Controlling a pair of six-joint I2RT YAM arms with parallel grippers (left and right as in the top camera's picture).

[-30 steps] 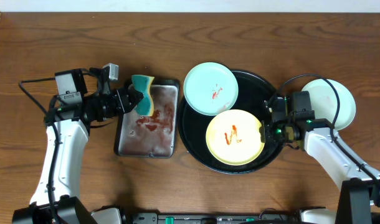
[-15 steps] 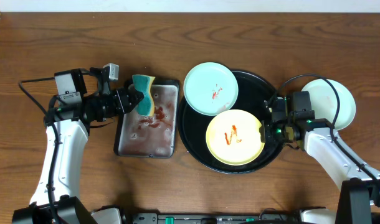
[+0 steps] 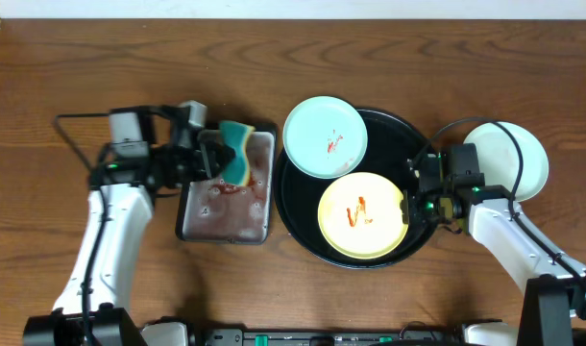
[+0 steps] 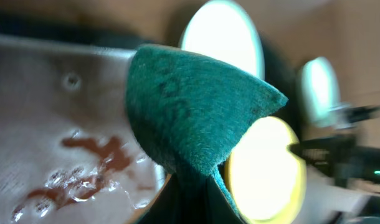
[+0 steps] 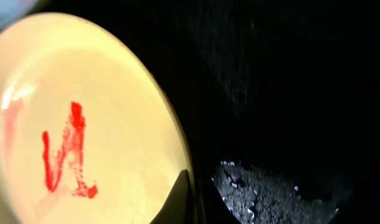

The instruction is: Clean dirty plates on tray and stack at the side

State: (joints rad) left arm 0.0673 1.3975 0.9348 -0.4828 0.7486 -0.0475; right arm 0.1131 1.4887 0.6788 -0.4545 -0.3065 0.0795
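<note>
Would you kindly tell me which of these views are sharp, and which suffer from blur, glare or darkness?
Overhead: mostly sharp and evenly lit, with mild sheen on the tray, but the left arm is motion-blurred. Left wrist: the sponge shows its texture, but the mint plate and yellow plate behind it are blurred and washed out. Right wrist: the yellow plate reads clearly, while the tray is almost solid black, apart from speckled glare.
</note>
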